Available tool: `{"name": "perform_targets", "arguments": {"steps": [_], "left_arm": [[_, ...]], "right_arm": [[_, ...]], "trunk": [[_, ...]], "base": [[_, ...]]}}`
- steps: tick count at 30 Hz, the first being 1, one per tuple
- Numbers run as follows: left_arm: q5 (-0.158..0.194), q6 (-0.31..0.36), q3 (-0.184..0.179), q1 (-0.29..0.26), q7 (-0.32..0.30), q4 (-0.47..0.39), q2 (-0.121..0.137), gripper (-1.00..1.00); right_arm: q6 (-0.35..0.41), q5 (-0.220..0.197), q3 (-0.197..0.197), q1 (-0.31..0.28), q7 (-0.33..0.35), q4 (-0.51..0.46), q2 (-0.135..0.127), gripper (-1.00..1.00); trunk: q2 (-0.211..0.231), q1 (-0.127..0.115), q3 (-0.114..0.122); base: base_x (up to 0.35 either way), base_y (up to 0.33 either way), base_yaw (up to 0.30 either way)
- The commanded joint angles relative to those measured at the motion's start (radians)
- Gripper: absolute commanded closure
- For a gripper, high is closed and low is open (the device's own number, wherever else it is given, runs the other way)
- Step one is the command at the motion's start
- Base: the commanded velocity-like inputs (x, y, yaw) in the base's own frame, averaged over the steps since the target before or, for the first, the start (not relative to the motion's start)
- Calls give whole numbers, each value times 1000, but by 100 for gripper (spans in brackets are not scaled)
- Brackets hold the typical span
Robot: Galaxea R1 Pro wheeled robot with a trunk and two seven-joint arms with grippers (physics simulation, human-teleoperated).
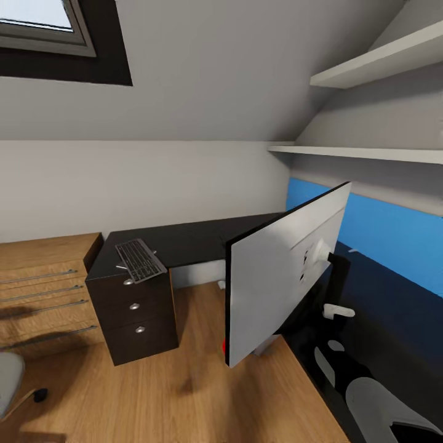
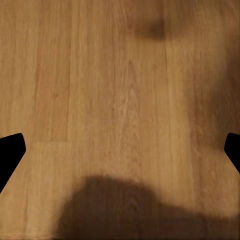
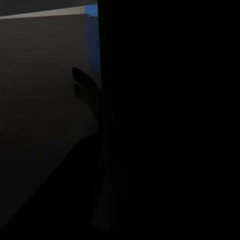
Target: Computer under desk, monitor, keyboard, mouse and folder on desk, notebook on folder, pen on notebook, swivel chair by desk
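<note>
The monitor shows its silver-white back, tilted, above the glossy black bench at about 3 o'clock in the head view. The keyboard lies on the bench's far-left end at 9 o'clock, over the drawer unit. The left gripper hangs wide open over the wooden floor. Whether the right gripper is wide or narrow cannot be told: its wrist view is too dark.

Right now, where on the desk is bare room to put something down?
The black desk top is bare between the keyboard and the monitor, along the wall. The keyboard's end over the drawers is taken. The monitor hides the near right part, so I cannot judge there.
</note>
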Motion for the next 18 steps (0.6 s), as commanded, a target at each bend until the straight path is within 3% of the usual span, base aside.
{"name": "perform_targets", "arguments": {"steps": [1, 12, 18], "left_arm": [[2, -3, 2, 0, 1, 0, -1, -100], [4, -3, 4, 0, 1, 0, 0, -100], [4, -2, 4, 0, 1, 0, 1, -100]], "right_arm": [[-6, -4, -3, -1, 5, 1, 0, 100], [-6, -7, -3, -1, 5, 0, 1, 100], [-4, -9, -2, -1, 4, -1, 2, 100]], "trunk": [[-1, 0, -1], [-1, 0, -1], [-1, 0, -5]], "base": [[-182, -165, 0], [-194, -233, 1], [-70, -82, 96]]}}
